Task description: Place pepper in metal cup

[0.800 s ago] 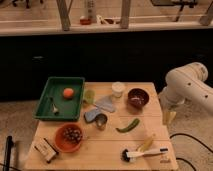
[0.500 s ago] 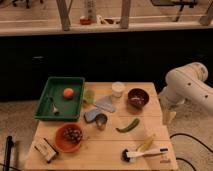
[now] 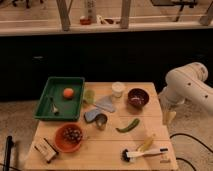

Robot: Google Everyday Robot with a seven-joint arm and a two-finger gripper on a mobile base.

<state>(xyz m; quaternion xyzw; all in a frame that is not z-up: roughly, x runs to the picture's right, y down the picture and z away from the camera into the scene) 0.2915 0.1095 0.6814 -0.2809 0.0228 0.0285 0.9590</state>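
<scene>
The pepper [image 3: 128, 125] lies flat on the table [image 3: 102, 152], a little right of its middle and toward the near edge, with its curved green body running slantwise. The metal cup [image 3: 100, 121] stands just to its left, near the pepper but not touching it, and appears to lean or lie with its dark mouth facing the near edge. The end effector [image 3: 169, 116] hangs pointing down beyond the right edge of the table, about level with the pepper and well apart from it. How wide it is set cannot be told from this view, and nothing is seen in it. A green tray [image 3: 49, 100] with an orange fruit [image 3: 68, 92] sits at the far left corner. A white cup [image 3: 118, 89] and a dark red bowl [image 3: 137, 97] stand near the far edge. A white-handled brush [image 3: 144, 149] lies by the near right corner.
</scene>
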